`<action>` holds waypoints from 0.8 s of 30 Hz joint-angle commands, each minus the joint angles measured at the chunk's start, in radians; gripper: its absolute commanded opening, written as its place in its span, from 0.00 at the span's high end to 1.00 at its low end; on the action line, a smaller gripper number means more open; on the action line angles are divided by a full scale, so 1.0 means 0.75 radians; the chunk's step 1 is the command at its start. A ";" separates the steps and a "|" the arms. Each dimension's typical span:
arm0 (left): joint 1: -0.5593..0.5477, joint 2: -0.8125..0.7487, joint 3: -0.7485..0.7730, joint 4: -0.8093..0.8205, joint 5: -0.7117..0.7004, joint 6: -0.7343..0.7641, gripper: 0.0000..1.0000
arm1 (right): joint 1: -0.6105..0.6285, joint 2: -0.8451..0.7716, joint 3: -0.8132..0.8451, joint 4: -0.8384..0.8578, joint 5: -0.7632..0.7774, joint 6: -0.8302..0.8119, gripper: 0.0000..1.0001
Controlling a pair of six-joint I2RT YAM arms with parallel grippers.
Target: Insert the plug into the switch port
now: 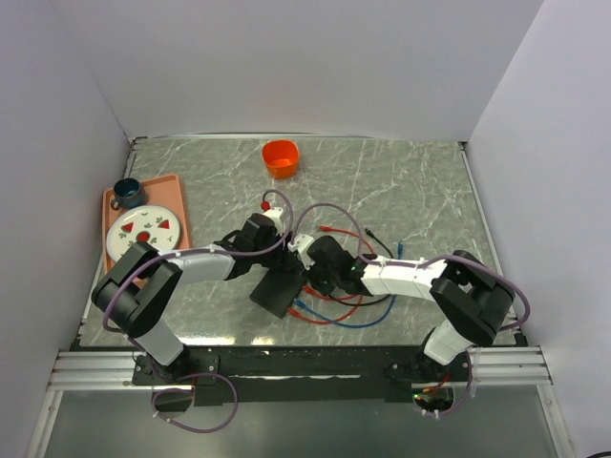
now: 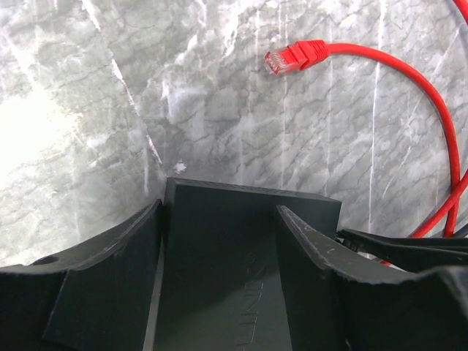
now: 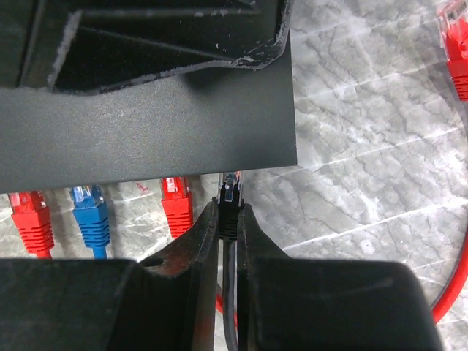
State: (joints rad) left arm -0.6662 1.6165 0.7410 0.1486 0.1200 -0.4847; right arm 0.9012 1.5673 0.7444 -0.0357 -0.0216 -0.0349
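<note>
The flat black switch box (image 1: 280,291) lies at the table's middle, between both arms. My left gripper (image 2: 219,219) is open and reaches over the box (image 2: 234,256), one finger (image 2: 110,285) along its left side and the other finger (image 2: 322,270) over its right part. My right gripper (image 3: 230,208) is shut on the black plug (image 3: 231,191). The plug's clear tip meets the near edge of the box (image 3: 146,139). The switch port itself is hidden under that edge. In the top view the right gripper (image 1: 309,280) sits at the box's right side.
Red and blue (image 3: 91,216) plugs are plugged in along the box's edge, with red and blue cable loops (image 1: 329,310) beside it. Another red plug (image 2: 292,57) lies ahead of the left gripper. An orange cup (image 1: 281,157) stands at the back. A tray (image 1: 177,205) with a plate and mug is on the left.
</note>
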 commanded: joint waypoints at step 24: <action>-0.284 -0.053 -0.084 0.221 0.501 -0.164 0.44 | -0.042 -0.001 0.210 0.338 -0.008 0.132 1.00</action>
State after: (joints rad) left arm -0.7109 1.5814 0.6903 0.1886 0.1146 -0.5201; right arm 0.8936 1.5852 0.8433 -0.2214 -0.0978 0.0143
